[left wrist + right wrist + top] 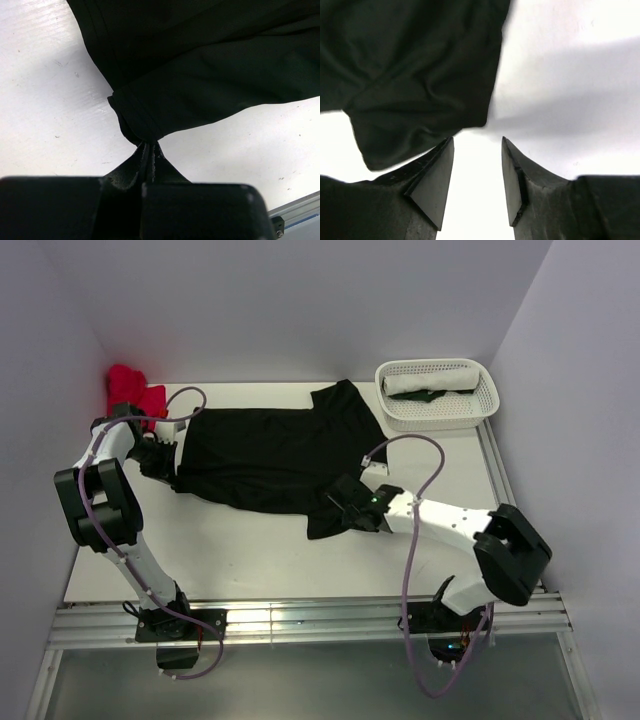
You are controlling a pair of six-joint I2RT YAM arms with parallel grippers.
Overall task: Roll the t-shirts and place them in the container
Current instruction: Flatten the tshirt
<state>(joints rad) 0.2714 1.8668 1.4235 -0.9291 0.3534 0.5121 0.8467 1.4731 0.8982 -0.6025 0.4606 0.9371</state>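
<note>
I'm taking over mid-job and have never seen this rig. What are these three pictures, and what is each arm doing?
The wide picture looks down from above on two robot arms at a white table. The other two are cameras on each wrist. A black t-shirt lies spread flat. The left gripper has its jaws shut on the shirt's edge. The right gripper hangs open beside a sleeve, holding nothing. A red cloth sits far left; a white basket far right holds rolled cloth.
</note>
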